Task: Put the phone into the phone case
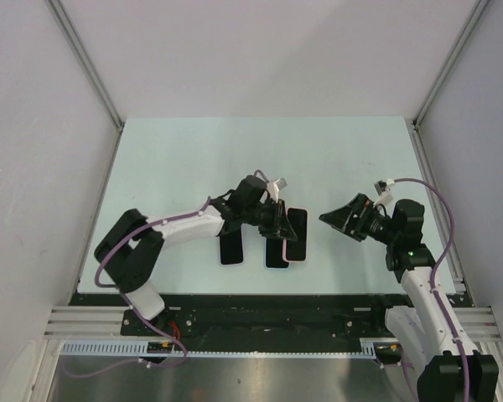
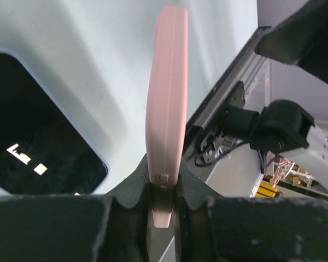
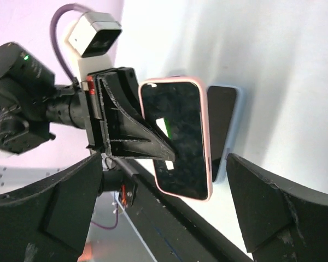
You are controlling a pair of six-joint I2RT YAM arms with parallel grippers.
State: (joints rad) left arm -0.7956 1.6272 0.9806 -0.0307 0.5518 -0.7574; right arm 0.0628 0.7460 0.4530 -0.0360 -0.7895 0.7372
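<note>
My left gripper (image 1: 278, 222) is shut on the pink phone case (image 1: 297, 236), pinching its near end across the thickness. The case shows edge-on in the left wrist view (image 2: 165, 109). In the right wrist view the case (image 3: 177, 139) shows a dark glossy face inside its pink rim. A dark phone with a pale blue rim (image 1: 276, 253) lies on the table just left of the case; it also shows in the right wrist view (image 3: 221, 125). My right gripper (image 1: 335, 219) is wide open and empty, a little right of the case, facing it.
Another dark phone (image 1: 231, 248) lies flat under the left forearm. A dark phone with a pale rim (image 2: 33, 147) lies left of the case in the left wrist view. The table's black front rail (image 1: 260, 306) runs close below the phones.
</note>
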